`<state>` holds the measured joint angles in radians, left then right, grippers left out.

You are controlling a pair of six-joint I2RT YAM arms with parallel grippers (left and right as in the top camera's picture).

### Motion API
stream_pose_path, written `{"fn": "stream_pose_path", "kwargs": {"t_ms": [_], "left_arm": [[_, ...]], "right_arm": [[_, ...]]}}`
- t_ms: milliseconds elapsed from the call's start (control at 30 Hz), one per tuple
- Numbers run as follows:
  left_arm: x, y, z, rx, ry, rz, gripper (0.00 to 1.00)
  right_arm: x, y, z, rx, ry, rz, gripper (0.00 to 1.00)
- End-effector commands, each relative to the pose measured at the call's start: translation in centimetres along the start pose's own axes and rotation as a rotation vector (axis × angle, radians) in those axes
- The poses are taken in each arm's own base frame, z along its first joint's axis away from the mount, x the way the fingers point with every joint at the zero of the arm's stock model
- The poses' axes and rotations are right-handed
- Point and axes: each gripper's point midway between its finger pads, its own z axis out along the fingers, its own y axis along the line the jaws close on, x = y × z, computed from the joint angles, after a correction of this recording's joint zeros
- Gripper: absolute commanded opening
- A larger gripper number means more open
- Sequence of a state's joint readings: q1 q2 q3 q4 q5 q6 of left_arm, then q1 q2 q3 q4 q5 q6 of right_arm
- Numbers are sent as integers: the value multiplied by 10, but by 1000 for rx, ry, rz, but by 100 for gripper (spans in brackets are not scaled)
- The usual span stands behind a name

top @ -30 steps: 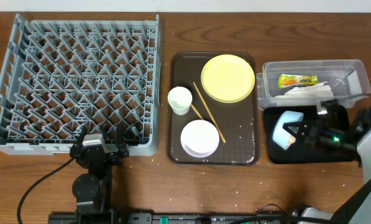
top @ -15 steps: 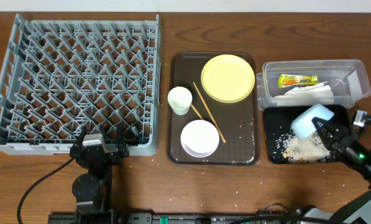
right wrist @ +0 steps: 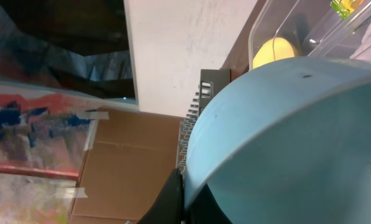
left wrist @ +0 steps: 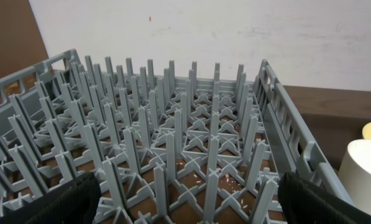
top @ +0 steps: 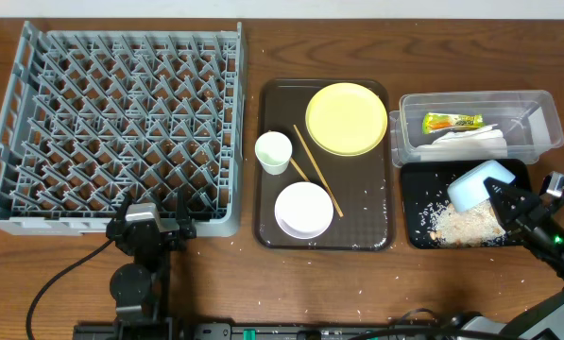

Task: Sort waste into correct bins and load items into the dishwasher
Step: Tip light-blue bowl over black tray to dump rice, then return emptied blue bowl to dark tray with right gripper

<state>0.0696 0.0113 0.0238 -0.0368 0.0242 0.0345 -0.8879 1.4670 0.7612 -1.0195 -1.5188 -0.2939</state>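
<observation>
A wooden bench [top: 244,283] is seen from above. At the left, a large square grey dish rack [top: 121,123] with rows of upright pegs is set; no dishes are seen in it. Just in front of its near edge, the left pincer [top: 157,212] is stationed, its jaws spread to their widest and nothing held between them. In the left wrist view, its two dark fingertips [left wrist: 54,202] are seen at the lower corners, with the pegs filling the space between.

In the middle, a dark brown serving tray [top: 367,208] is laid. On it are found a yellow round plate [top: 346,118] at the back, a small white cup [top: 273,151] at the left, a white bowl [top: 303,210] at the front, and thin wooden chopsticks [top: 317,170] lying diagonally between them.

At the right, a clear plastic tub [top: 537,118] is placed at the back, with a yellow-green snack wrapper [top: 452,121] and a white crumpled napkin [top: 470,142] inside. Directly in front of it, a shallow black tray [top: 421,189] is set, and a heap of pale rice-like food scraps [top: 466,225] is spread on its floor. Above this tray, a light blue bowl [top: 478,186] is held tipped on its side by the right pincer [top: 501,195], whose jaws are clamped tight on the bowl's rim. In the right wrist view, the bowl fills the lower right part of the frame.
</observation>
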Motion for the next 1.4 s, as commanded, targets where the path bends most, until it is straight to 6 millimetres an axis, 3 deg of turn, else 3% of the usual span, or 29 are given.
{"fn": "stream_pose_path", "kwargs": {"t_ms": [0,200,600,767,933,1067,1133,1200,1367], "left_arm": [[17,3,1,-13,48,15,92],[17,3,1,-13,48,15,92],[17,3,1,-13,48,15,92],[17,3,1,-13,48,15,92],[17,3,1,-13,48,15,92],[17,3,1,-13,48,15,92],[17,3,1,-13,48,15,92],[17,3,1,-13,48,15,92],[17,3,1,-13,48,15,92]], "right_arm": [[-5,8,-5,-37,-35,12,1],[-4,-2,-4,15,-17,17,1],[11,0,6,28,42,61,1],[41,2,33,246,263,-99,1],[55,24,56,481,424,-318,1],[79,44,89,631,545,-512,1],[91,43,103,717,559,-575,1],[113,28,122,857,571,-662,1],[147,-2,144,945,691,-722,1]]}}
